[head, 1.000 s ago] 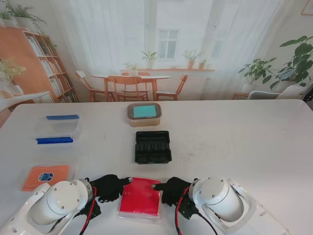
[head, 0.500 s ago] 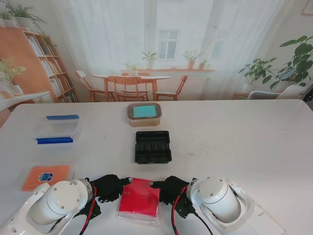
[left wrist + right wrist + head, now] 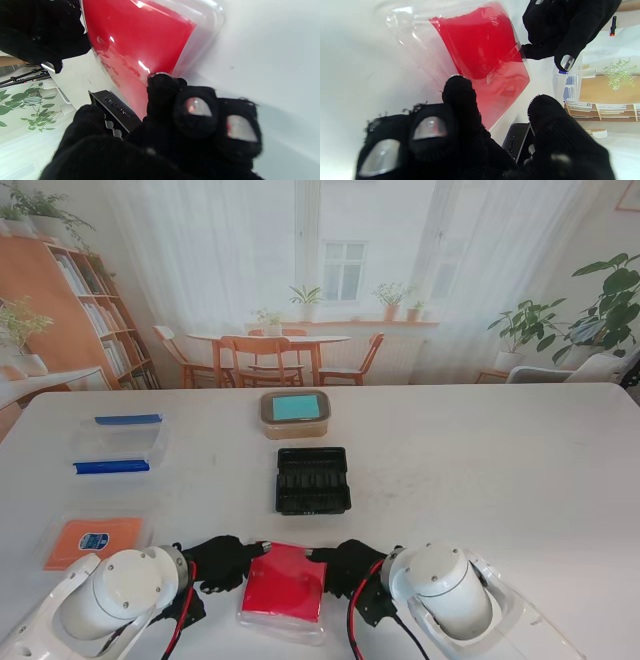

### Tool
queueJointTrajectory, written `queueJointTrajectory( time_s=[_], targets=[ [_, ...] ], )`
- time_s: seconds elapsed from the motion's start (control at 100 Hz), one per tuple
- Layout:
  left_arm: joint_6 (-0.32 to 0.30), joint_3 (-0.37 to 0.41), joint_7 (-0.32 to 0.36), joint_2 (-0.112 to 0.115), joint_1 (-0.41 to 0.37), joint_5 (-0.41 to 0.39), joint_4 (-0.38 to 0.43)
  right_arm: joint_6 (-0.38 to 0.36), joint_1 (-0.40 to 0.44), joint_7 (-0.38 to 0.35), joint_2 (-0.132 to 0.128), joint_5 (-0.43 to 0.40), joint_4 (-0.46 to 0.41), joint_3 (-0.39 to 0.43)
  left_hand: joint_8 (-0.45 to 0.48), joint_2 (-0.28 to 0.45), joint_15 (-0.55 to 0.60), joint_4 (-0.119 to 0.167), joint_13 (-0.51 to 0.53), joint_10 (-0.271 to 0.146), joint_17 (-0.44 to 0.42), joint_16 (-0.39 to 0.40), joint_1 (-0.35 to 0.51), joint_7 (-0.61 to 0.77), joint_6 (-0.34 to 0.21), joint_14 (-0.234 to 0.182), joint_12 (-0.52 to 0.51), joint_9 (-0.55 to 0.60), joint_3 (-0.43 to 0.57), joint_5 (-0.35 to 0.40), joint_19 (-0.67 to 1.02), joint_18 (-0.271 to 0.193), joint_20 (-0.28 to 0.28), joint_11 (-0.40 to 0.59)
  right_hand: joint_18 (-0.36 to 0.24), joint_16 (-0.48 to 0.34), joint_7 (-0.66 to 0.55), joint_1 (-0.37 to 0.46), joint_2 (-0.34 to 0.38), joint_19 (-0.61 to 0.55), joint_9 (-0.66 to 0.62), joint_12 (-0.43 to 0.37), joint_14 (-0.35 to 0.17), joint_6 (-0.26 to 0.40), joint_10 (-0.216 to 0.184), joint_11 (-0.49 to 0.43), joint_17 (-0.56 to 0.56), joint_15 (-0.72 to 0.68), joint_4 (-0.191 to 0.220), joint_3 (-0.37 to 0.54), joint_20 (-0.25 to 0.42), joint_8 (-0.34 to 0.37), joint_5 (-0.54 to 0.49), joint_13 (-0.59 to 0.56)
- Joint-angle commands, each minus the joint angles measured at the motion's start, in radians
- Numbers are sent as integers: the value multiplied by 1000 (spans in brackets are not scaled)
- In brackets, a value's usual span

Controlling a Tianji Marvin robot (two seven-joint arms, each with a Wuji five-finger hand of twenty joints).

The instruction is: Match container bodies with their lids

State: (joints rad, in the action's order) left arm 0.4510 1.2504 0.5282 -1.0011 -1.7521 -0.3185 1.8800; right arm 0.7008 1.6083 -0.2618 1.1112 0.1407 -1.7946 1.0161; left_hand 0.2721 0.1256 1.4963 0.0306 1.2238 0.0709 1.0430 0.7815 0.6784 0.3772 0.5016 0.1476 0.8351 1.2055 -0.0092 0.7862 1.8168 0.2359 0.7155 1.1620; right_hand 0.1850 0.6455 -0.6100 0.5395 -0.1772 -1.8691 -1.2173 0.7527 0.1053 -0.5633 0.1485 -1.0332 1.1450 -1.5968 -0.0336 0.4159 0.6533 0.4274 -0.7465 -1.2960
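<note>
While both black-gloved hands flank it, the clear plastic container with the red lid (image 3: pixel 283 585) is held above the white worktop (image 3: pixel 480 470), nearest me. Left hand (image 3: pixel 222 563) presses fingers (image 3: pixel 162 95) against one side of it; right hand (image 3: pixel 350 568) presses fingers (image 3: pixel 457 92) against the opposite side, so the box is grasped between them. Just beyond the red-lidded container lies a black ribbed plastic tray (image 3: pixel 313 479); beyond that, a tan container with a teal lid (image 3: pixel 295 413). Left of the red-lidded container: an orange flat lid (image 3: pixel 93 540) and a clear box with blue clips (image 3: pixel 117 443).
</note>
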Motion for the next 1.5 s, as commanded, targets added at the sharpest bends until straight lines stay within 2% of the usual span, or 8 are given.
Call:
queueJointTrajectory(
  time_s=[0.0,0.43,0.92,1.49],
  targets=[
    [-10,-6,5,-8,-12,7,10,-2,9,-7,17,14,-20,0,-21,4,35,-35,15,-52,51,-1,-40,-19,-64,76,-7,24,-22,12,277,-115,-19,-1,-259,-10,39,7,-23,-225,3,12,-8,86,128,-35,74,-86,26,7,-15,-23,22,-10],
    [-31,16,3,-9,-30,3,30,-24,37,10,19,11,-53,17,-20,3,35,-35,15,-52,51,-1,-41,-17,-63,76,-7,24,-22,14,277,-115,-19,-1,-257,-12,40,8,-25,-225,5,15,-7,87,131,-34,74,-87,27,10,-17,-21,19,-10],
    [-38,34,10,-9,-29,3,64,-42,30,15,19,9,-83,29,-19,2,34,-35,18,-54,50,-2,-42,-14,-63,75,-8,25,-22,16,277,-112,-21,-2,-256,-14,41,7,-31,-225,4,17,-7,88,131,-34,74,-87,27,14,-17,-20,16,-10],
    [-17,17,7,-11,28,15,69,-50,-12,14,22,7,-73,40,-18,-1,34,-35,18,-52,50,-3,-39,-14,-63,75,-7,26,-21,18,277,-110,-24,-3,-253,-14,41,8,-39,-225,1,18,-3,90,132,-31,74,-87,28,20,-14,-19,11,-10]
  ],
)
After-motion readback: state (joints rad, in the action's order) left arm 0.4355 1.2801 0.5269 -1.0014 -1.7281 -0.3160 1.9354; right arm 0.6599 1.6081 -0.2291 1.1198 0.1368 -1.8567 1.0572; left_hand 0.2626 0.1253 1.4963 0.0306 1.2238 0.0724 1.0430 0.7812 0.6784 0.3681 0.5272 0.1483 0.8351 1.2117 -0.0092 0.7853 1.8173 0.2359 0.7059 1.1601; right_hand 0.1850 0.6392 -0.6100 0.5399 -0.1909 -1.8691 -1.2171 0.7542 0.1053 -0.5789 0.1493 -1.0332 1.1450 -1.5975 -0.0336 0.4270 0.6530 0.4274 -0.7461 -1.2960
